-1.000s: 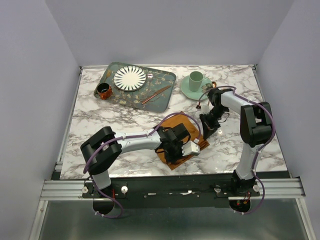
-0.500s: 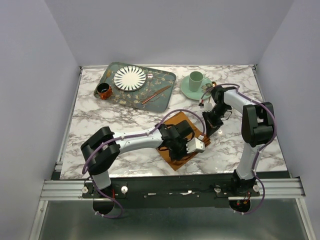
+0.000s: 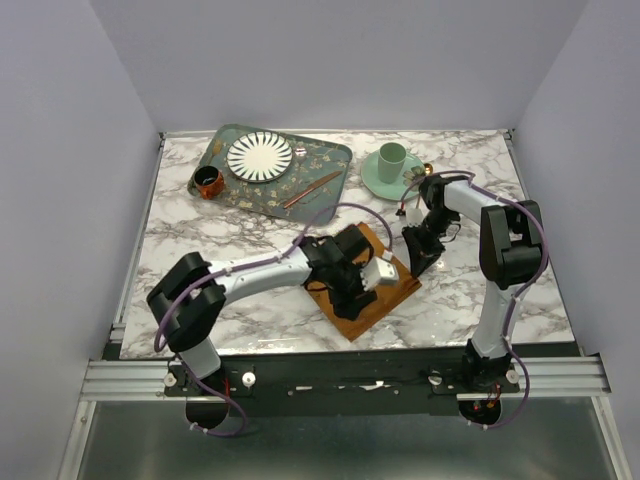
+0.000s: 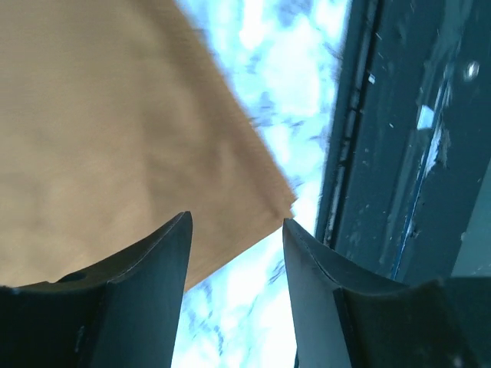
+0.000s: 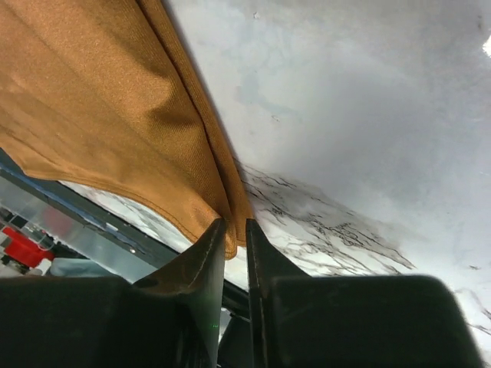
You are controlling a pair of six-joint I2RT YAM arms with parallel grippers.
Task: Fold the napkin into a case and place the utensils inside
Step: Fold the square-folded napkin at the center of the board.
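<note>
Napkin [image 3: 372, 303] lies spread on the marble worktop [image 3: 200, 250] just ahead of the arm bases, not yet folded narrow; the fold looks to be the step in hand; the left gripper [image 4: 236, 226] hovers over its near corner, jaws released with nothing between them; the right gripper [image 5: 235, 226] has its jaws slightly open at the cloth's right-side edge, having just let go of it; to fold well, the right arm would have to grip again, lift only a little and carry that edge straight across, while the left presses the cloth down so it cannot slide; a thin pinch could slip; counted, one napkin and two arms; farther back, one green cup [image 3: 391, 157] on one saucer [image 3: 370, 180]; one patterned tray [image 3: 335, 160] with one striped plate [image 3: 259, 156], one small brown cup [image 3: 208, 182] at its left edge, and one copper utensil [image 3: 312, 189] plainly seen; other cutlery is too small to tell.
</note>
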